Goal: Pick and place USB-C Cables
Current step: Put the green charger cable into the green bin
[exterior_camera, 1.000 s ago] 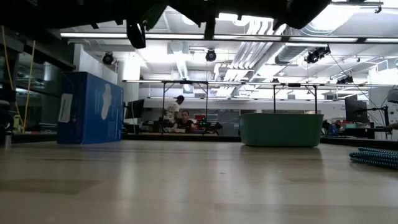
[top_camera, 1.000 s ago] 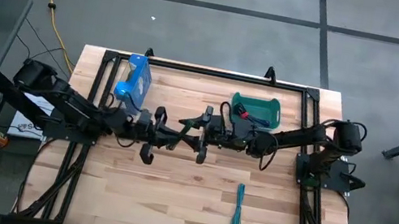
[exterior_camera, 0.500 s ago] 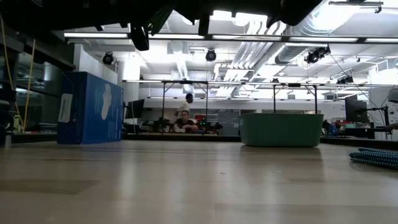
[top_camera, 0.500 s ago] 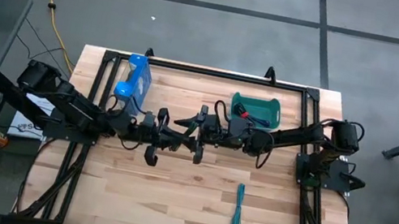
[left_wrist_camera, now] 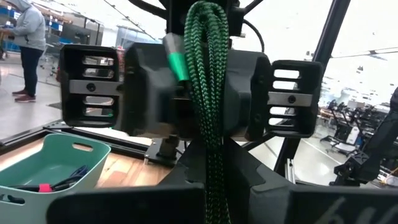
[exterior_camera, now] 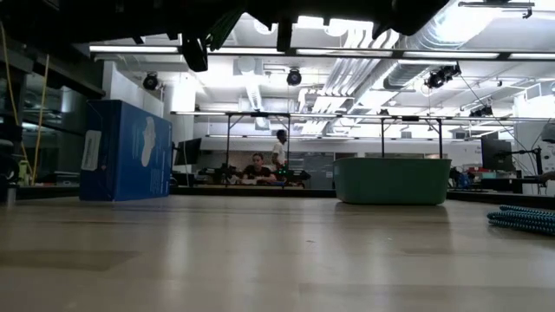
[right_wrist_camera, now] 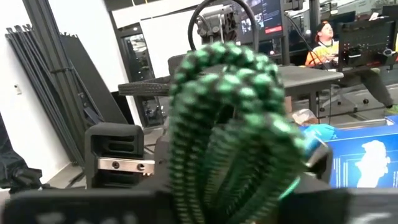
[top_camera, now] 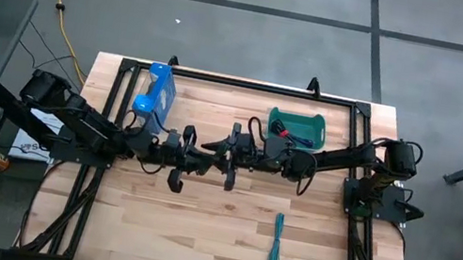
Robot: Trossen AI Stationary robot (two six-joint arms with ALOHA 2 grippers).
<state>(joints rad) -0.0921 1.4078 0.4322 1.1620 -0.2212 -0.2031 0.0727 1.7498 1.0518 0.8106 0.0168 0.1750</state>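
Above the table's middle, my left gripper [top_camera: 206, 154] is shut on a green braided USB-C cable bundle [left_wrist_camera: 206, 81], which also fills the right wrist view [right_wrist_camera: 230, 118]. My right gripper [top_camera: 229, 154] faces it from the right, open. Its fingers [left_wrist_camera: 93, 84] stand on either side of the bundle's free end, apart from it. A teal cable bundle [top_camera: 276, 238] lies on the table toward the near right edge, also in the low view [exterior_camera: 523, 218]. The teal bin [top_camera: 297, 127] at the far right holds red-and-black and dark blue cables [left_wrist_camera: 62, 182]. My left gripper pinches the green bundle between its two fingers by one end [left_wrist_camera: 210, 171]. The fingers lie level and point toward the table's right. The rest of the bundle sticks out past the fingertips toward my right gripper, lifted clear of the table.
A bright blue box [top_camera: 157, 90] stands at the far left of the table, also in the low view [exterior_camera: 126, 152]. Black frame rails run along the table's edges. Bare wood lies in front of both arms. People sit in the room beyond the far edge.
My right gripper has gone a little toward the table's left, closing in on my left gripper and the green bundle. My left gripper has edged toward it, still holding the bundle off the table.
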